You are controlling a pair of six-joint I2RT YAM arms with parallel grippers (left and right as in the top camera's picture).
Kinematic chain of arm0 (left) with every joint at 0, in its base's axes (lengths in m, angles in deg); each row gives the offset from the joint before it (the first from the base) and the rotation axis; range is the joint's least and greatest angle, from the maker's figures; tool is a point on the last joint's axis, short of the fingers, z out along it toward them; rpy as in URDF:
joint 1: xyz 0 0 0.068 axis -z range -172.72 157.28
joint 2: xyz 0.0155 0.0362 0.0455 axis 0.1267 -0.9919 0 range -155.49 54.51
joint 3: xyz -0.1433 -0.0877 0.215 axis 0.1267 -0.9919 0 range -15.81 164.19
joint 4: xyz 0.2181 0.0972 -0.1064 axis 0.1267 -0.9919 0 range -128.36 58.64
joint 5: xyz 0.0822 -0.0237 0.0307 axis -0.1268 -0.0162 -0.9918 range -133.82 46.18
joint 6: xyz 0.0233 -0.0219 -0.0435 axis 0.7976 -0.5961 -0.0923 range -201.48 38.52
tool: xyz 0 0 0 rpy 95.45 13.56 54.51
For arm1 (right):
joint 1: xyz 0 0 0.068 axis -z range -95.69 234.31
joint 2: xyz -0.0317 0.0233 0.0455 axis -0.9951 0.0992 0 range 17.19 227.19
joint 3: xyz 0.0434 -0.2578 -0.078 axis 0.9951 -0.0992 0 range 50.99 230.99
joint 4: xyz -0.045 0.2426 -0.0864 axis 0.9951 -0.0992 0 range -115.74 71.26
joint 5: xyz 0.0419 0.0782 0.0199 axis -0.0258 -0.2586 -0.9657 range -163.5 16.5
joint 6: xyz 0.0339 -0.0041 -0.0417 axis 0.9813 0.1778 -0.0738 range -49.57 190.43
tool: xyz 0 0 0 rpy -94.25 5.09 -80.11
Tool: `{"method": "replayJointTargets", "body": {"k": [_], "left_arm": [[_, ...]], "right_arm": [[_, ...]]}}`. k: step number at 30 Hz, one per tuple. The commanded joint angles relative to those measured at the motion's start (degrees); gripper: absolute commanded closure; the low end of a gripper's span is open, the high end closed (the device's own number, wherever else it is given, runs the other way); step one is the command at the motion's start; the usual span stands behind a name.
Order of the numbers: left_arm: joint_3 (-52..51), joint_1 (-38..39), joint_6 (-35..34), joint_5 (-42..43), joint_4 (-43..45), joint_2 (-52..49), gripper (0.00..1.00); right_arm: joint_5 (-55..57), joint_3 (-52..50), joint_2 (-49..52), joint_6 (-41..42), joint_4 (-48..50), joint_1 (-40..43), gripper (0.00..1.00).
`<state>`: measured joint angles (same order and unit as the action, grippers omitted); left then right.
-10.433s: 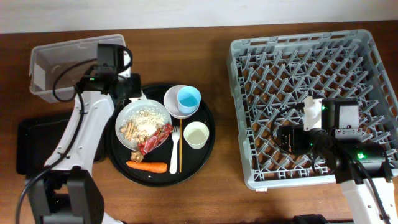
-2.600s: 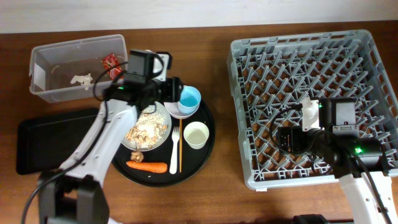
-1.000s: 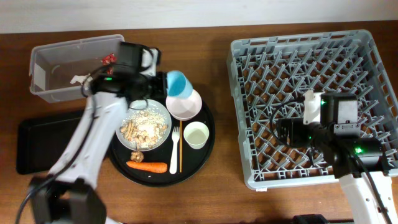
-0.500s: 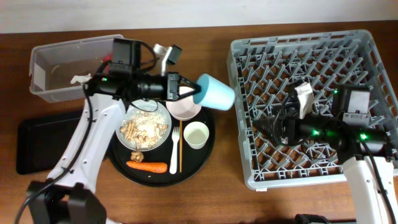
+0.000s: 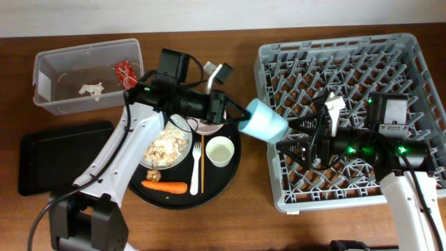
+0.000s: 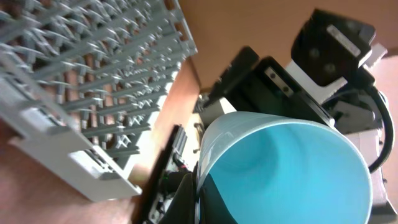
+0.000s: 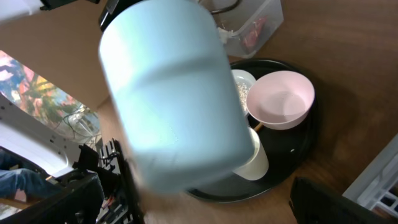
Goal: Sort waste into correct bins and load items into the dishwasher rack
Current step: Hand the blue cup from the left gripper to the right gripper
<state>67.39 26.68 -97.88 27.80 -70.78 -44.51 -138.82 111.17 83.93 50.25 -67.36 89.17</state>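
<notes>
Tub (image 5: 43, 78) holds wrapper (image 5: 125, 70) and paper (image 5: 90, 88); left gripper (image 5: 239, 118) clamps cup (image 5: 266, 124), right gripper (image 5: 293, 137) gapes.

Even bright light; soft shadows; light-blue cup (image 7: 177, 99) blurred close-up

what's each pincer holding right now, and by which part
The left pincer holds the light-blue cup by the wall at its rim. The right pincer is open and holds nothing.

Left hand (image 5: 239, 118) clamped, right hand (image 5: 295, 137) spread wide.
</notes>
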Motion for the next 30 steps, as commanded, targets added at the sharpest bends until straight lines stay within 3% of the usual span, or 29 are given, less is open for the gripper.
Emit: {"method": "replayJointTargets", "body": {"k": [1,10,15,18,21,30], "left_arm": [[0.1,1.2,-1.0,4.6,0.3,-0.3,1.00],[0.1,3.3,-1.0,3.8,0.3,-0.3,1.00],[0.1,3.6,-2.5,1.9,0.9,-0.3,1.00],[0.1,3.6,-3.2,1.7,1.3,-0.3,1.00],[0.1,3.6,-3.4,1.5,1.7,-0.3,1.00],[0.1,3.9,-7.8,1.7,6.5,-0.3,1.00]], "right_arm": [[-1.1,0.8,0.8,-1.0,0.5,-0.4,0.01],[-5.2,0.8,1.1,-1.0,1.2,-0.4,0.00],[-9.1,0.8,1.1,-1.0,1.6,-0.4,0.14],[-9.1,0.8,1.1,-0.3,1.5,-0.4,0.38],[-9.1,0.8,1.1,-0.3,1.2,-0.4,0.30],[-9.0,0.8,1.1,-0.4,1.0,-0.4,0.29]]}}
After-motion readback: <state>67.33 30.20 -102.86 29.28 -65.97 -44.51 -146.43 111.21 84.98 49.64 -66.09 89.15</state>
